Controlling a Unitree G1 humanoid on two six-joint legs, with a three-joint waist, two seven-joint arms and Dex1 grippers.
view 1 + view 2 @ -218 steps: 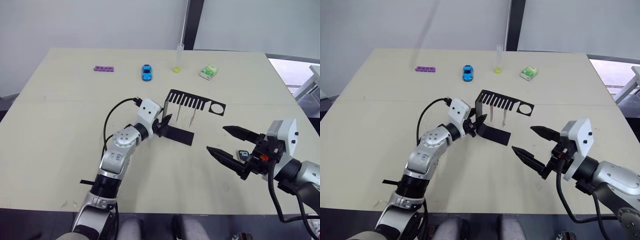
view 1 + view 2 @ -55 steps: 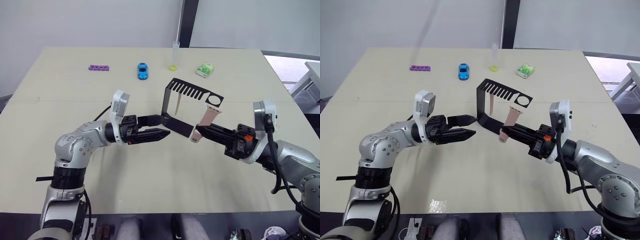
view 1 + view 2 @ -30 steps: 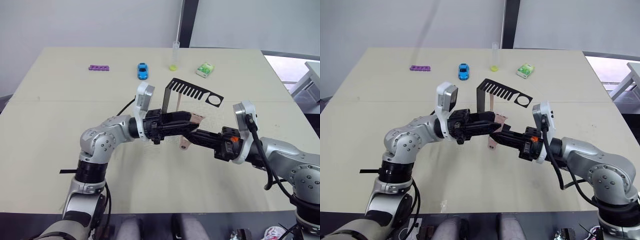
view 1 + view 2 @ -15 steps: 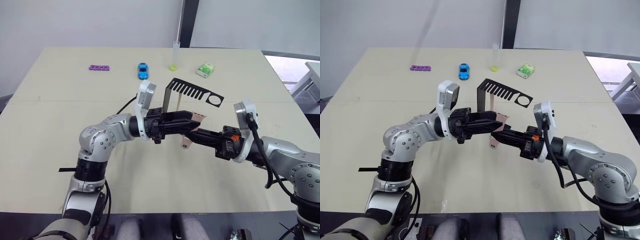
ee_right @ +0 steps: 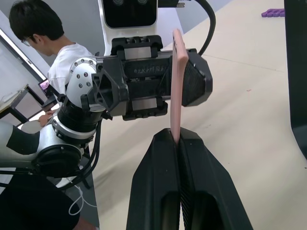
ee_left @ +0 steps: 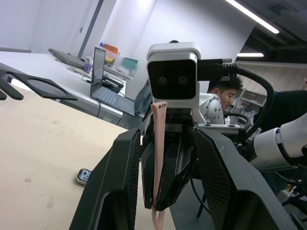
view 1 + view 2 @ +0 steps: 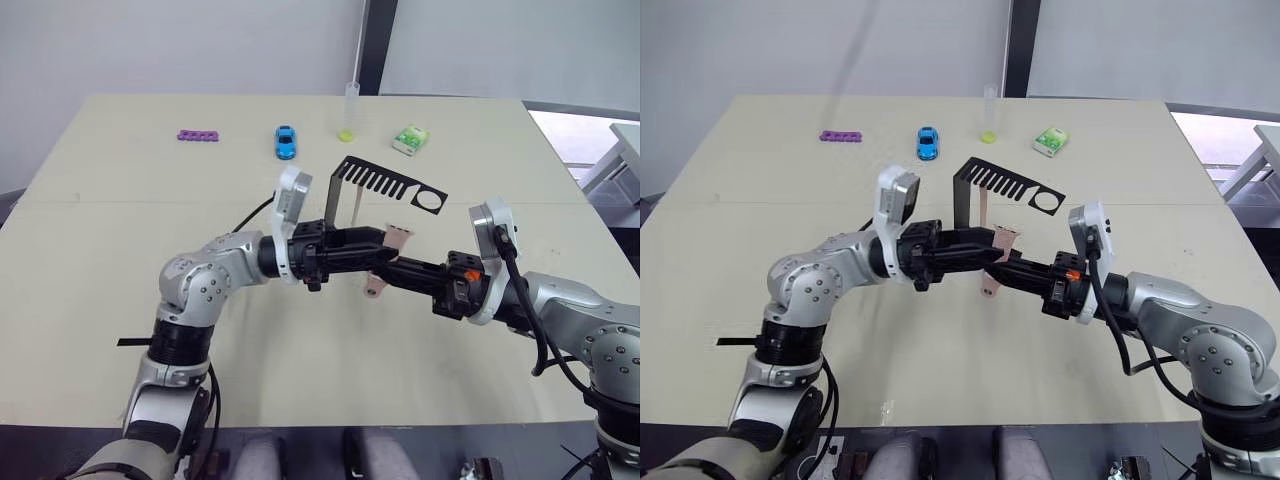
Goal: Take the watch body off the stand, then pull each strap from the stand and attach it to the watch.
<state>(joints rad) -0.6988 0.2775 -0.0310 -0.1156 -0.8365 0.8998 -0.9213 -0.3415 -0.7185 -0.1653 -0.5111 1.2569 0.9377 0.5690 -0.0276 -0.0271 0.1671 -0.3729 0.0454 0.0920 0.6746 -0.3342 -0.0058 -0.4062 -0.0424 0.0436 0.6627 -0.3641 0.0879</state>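
Two grippers met tip to tip above the table (image 7: 100,200), just in front of the stand (image 7: 385,180). Right gripper (image 5: 175,139) was clamped tight on one pink strap (image 5: 178,81), which stood up between its fingers. Left gripper (image 7: 372,247) was part open, its fingers (image 6: 125,158) either side of that strap and the right fingertips; contact with the strap couldn't be told. Second strap (image 7: 356,205) hung from the stand's slotted top arm. Watch body (image 6: 84,176) lay flat on the table, off the stand, apart from both grippers.
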